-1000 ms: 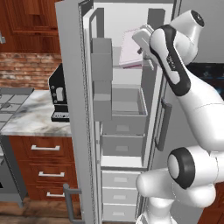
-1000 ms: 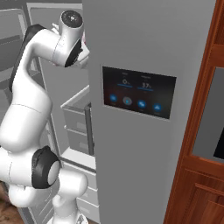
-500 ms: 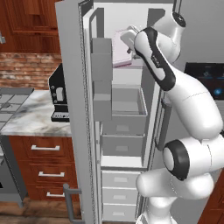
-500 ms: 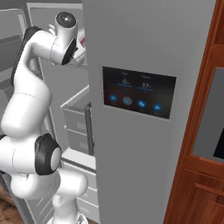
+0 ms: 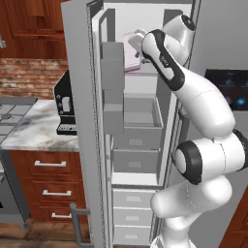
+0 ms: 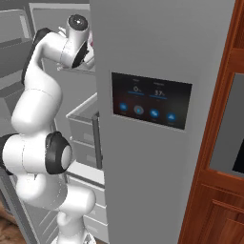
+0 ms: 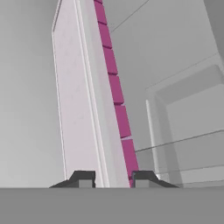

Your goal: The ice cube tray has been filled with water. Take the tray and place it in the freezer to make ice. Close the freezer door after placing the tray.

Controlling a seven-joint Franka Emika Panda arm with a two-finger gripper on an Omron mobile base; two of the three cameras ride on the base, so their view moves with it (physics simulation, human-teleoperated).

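Pale pink ice cube tray (image 5: 131, 51) inside open freezer (image 5: 140, 121), near top.

My left base camera faces the open freezer (image 5: 140, 116) from behind-left; my right base camera shares my arm there. The hand camera sits close along the ice cube tray (image 7: 87, 109).

Ice cube tray (image 5: 131, 52) inside freezer (image 5: 140, 121), held in gripper
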